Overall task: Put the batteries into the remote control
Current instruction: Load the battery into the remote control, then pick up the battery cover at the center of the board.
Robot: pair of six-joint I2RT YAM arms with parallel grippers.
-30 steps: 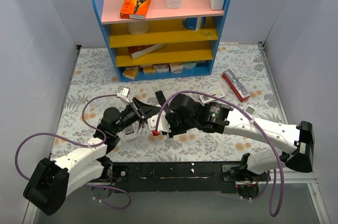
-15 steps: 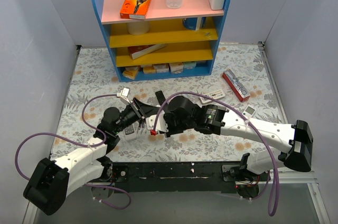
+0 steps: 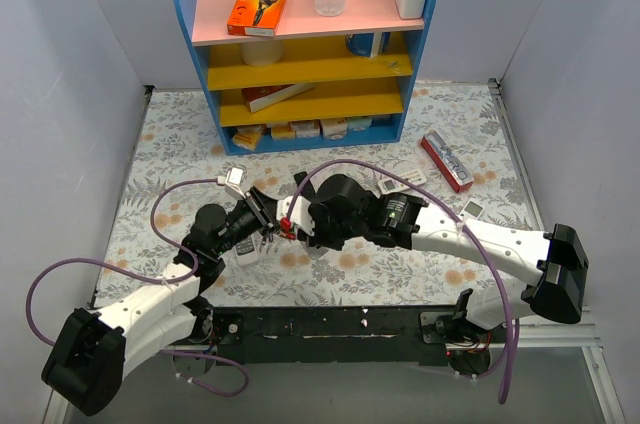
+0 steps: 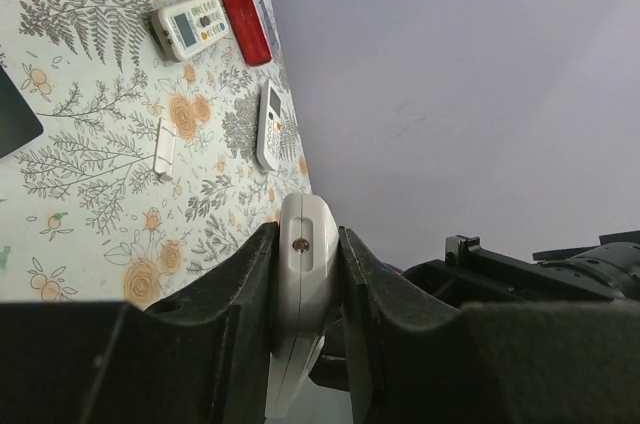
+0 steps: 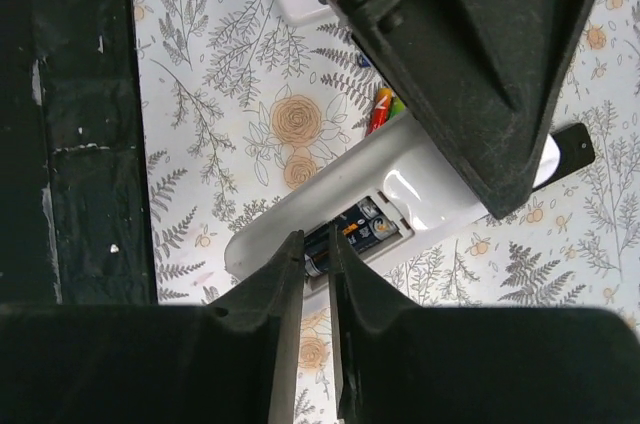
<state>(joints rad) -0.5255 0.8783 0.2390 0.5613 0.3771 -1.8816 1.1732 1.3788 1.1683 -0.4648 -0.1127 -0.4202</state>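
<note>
1. while the left gripper (image 4: 303,240) clamps one end of it, the remote control (image 5: 300,214) lies slantwise over the floral table (image 5: 200,94), near front-centre in the top view, btwn the two wrists.
2. look of the remote: pale grey-white, long body w/ rounded ends. its back faces the right wrist cam, cover off, w/ a rectangular bay open around mid-body.
3. batteries (image 5: 355,229): dark blue-black cells w/ pale print sit in the bay, lengthwise along the body.
4. left fingers (image 4: 255,274) press on both sides of the remote's end. from the left wrist cam it shows end-on, a small screw in that end.
5. right gripper (image 5: 312,249): fingers close together, only a thin slit btwn them, tips at the bay's lower end over a dark cell. can't tell if they pinch that cell or just touch it, since the tips hide the contact.
6. loose cells (image 5: 380,109): red and green, on the cloth just beside the remote's far edge, partly hidden by it.
7. black flat piece (image 5: 572,149) lies on the cloth past the left gripper. only its end shows.
</note>
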